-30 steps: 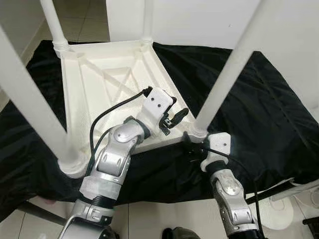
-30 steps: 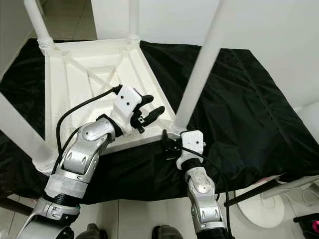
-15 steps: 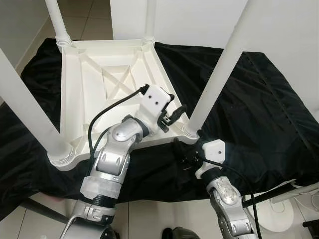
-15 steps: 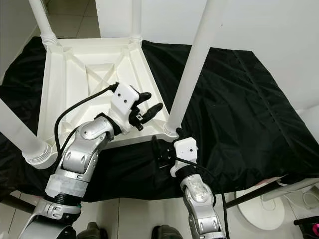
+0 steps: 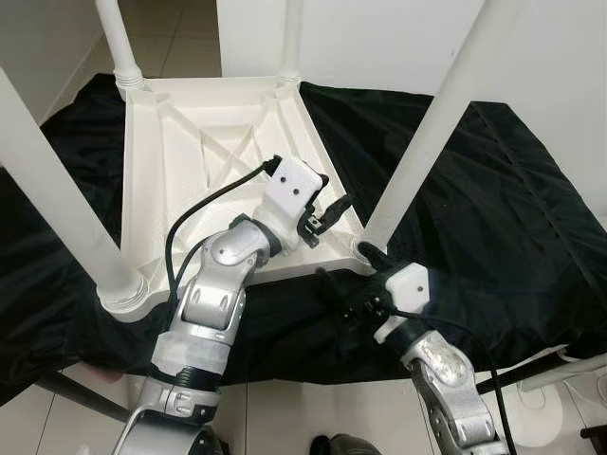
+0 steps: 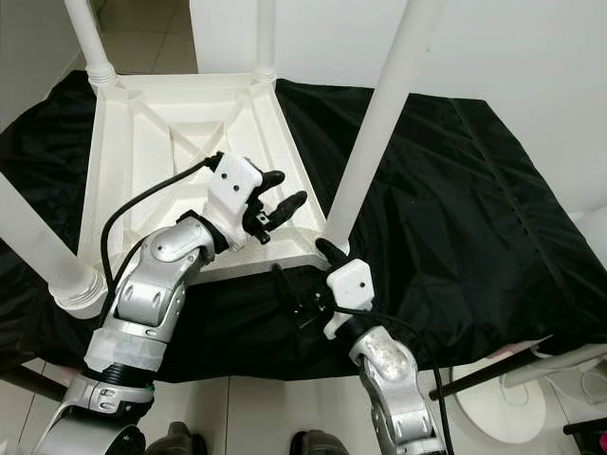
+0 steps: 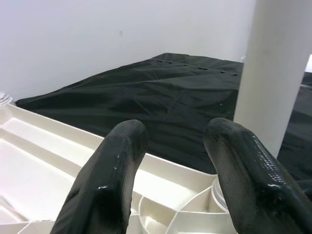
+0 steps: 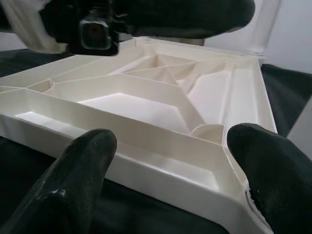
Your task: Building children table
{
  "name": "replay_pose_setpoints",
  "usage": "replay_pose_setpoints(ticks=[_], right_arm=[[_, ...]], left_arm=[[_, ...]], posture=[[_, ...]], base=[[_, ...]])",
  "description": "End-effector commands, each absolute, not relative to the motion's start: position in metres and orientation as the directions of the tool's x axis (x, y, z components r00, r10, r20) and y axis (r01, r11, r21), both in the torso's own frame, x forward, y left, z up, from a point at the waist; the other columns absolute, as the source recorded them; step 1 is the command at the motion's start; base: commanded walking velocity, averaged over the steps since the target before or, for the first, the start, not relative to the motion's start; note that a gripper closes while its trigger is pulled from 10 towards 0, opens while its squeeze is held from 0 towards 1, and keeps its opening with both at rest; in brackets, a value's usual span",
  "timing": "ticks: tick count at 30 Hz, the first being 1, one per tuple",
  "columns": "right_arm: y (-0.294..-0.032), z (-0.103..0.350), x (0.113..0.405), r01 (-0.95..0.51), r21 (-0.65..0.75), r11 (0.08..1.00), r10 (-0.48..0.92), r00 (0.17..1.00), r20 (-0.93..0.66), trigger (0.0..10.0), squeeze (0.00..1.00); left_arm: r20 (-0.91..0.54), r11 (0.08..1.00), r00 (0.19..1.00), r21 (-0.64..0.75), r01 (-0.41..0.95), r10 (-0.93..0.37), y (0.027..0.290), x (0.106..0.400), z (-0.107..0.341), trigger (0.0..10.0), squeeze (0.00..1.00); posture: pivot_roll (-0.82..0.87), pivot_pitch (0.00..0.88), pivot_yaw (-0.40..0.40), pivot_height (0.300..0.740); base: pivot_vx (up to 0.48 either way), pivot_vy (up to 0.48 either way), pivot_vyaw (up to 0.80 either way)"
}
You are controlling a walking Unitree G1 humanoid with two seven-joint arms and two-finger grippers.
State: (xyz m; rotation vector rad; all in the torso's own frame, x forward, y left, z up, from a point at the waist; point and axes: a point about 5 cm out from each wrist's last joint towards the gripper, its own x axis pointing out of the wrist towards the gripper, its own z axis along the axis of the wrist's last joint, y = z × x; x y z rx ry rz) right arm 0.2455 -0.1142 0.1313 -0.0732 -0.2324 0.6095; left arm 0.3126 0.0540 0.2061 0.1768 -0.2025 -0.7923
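Note:
A white plastic children's table lies upside down on a black cloth, its legs pointing up. The near-right leg stands in its corner socket. My left gripper hovers open over the underside ribs beside that corner. In the left wrist view its fingers frame the table rim, with the leg just beyond. My right gripper is open at the near edge, close to the leg's base. In the right wrist view its fingers straddle the table's rim, holding nothing.
The black cloth spreads wide to the right and the far side. The near-left leg and two far legs rise high around my arms. Behind is a white wall; tiled floor lies below the cloth's front edge.
My right gripper has turned at the base of the near-right leg and spread its fingers toward the table's near edge. The left gripper stays over the corner. The camera shifted slightly.

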Motion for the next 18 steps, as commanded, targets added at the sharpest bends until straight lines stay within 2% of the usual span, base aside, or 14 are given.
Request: replay_pose_setpoints(ticks=[1, 7, 8, 10, 11, 14, 18], right_arm=[[-0.118, 0.128, 0.253, -0.574, -0.113, 0.811, 0.585, 0.795, 0.164, 10.0, 0.00], [-0.121, 0.135, 0.272, -0.580, -0.042, 0.813, 0.578, 0.796, 0.179, 10.0, 0.00], [-0.120, 0.138, 0.282, -0.599, 0.018, 0.801, 0.585, 0.789, 0.188, 10.0, 0.00], [-0.120, 0.138, 0.282, -0.599, 0.018, 0.801, 0.585, 0.789, 0.188, 10.0, 0.00], [-0.118, 0.140, 0.291, -0.612, 0.088, 0.786, 0.588, 0.784, 0.199, 10.0, 0.00], [-0.118, 0.142, 0.298, -0.616, 0.135, 0.776, 0.585, 0.783, 0.211, 10.0, 0.00], [-0.127, 0.145, 0.315, -0.561, 0.214, 0.800, 0.517, 0.825, 0.230, 10.0, 0.00]], left_arm=[[0.143, 0.772, 0.762, 0.203, 0.602, -0.632, 0.057, 0.316, 0.209, 10.0, 0.00], [0.138, 0.697, 0.686, 0.221, 0.682, -0.715, 0.053, 0.305, 0.209, 10.0, 0.00], [0.123, 0.654, 0.646, 0.239, 0.717, -0.753, 0.050, 0.300, 0.207, 10.0, 0.00], [0.123, 0.654, 0.646, 0.239, 0.717, -0.753, 0.050, 0.300, 0.207, 10.0, 0.00], [0.104, 0.621, 0.618, 0.255, 0.741, -0.779, 0.048, 0.296, 0.205, 10.0, 0.00], [0.085, 0.589, 0.590, 0.265, 0.763, -0.803, 0.046, 0.291, 0.202, 10.0, 0.00], [0.027, 0.509, 0.522, 0.275, 0.816, -0.852, 0.044, 0.277, 0.195, 10.0, 0.00]], posture=[[-0.04, 0.033, -0.052, 0.740], [-0.05, 0.025, -0.055, 0.740], [-0.04, 0.030, -0.057, 0.740], [-0.04, 0.030, -0.057, 0.740], [-0.04, 0.034, -0.059, 0.740], [-0.04, 0.034, -0.059, 0.740], [-0.02, 0.042, -0.058, 0.740]], base=[[0.000, 0.000, 0.00], [0.000, 0.000, 0.00], [0.000, 0.000, 0.00], [0.000, 0.000, 0.00], [0.000, 0.000, 0.00], [0.000, 0.000, 0.00], [0.000, 0.000, 0.00]])
